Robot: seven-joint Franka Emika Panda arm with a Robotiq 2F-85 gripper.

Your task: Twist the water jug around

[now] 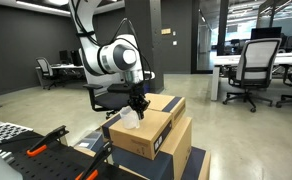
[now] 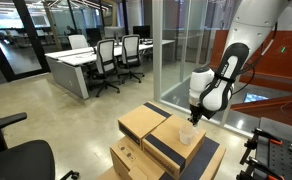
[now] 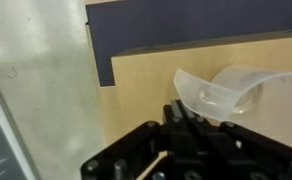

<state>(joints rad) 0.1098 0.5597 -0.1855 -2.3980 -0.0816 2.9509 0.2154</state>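
Note:
The water jug [image 3: 226, 92] is a small translucent whitish container. It rests on top of a brown cardboard box [image 3: 146, 85] with a dark strip along its edge. In the wrist view my gripper [image 3: 191, 115] comes in from below, its black fingers pinched together on the jug's near rim. In both exterior views the gripper [image 1: 138, 103] [image 2: 194, 118] points down onto the jug [image 1: 132, 119] [image 2: 186, 134] at the top of the box stack. The exact contact under the fingers is hidden.
Several cardboard boxes [image 2: 146, 125] are stacked beside and below the jug's box [image 1: 146, 132]. Office chairs [image 1: 254, 68] [image 2: 108, 62], desks and a glass wall [image 2: 186, 40] surround the area. A black and orange frame [image 1: 31, 150] stands nearby.

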